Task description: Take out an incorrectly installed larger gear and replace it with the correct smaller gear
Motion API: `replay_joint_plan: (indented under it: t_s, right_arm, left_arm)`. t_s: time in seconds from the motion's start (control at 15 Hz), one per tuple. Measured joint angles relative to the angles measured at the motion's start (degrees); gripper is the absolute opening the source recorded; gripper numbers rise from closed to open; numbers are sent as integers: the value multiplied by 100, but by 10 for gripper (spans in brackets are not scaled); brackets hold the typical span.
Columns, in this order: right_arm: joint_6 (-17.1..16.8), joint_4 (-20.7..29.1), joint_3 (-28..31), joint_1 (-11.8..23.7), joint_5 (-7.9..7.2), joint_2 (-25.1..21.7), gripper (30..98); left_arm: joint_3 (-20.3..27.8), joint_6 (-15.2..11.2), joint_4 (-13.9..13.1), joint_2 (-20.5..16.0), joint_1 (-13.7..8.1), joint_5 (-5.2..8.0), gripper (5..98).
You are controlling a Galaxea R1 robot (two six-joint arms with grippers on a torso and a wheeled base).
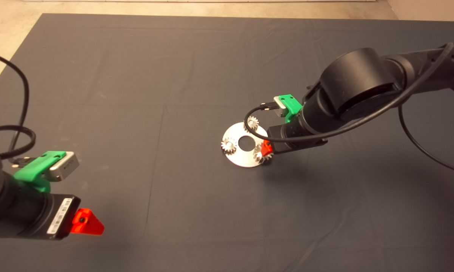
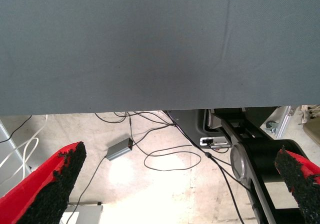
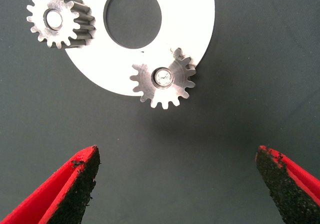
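A silvery round plate with a centre hole lies mid-mat and carries three gears on pins. The widest one, the larger gear, sits at the plate's near right edge with its teeth overhanging the rim. My right gripper hovers just above it, open, fingers wide apart and empty. Two paler small gears sit on the other pins; one of them shows in the right wrist view. The smaller gear is out of view. My left gripper waits open at the lower left.
The right arm and its cable reach over the mat from the right. The left wrist view shows the mat's edge and the floor beyond, with cables and a small grey box.
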Motion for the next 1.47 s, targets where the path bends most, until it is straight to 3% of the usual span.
replay_joint_plan:
  t_s: [0.27, 0.8, 1.47]
  right_arm:
    - [2, -53, -55, -48, -20, 23, 832]
    - [0, -433, -60, -557, -6, 60, 832]
    - [-5, -813, -171, -604, -6, 11, 832]
  left_arm:
    - [0, 0, 0, 2, 0, -2, 982]
    - [0, 0, 0, 2, 0, -2, 982]
    - [0, 0, 0, 2, 0, -2, 982]
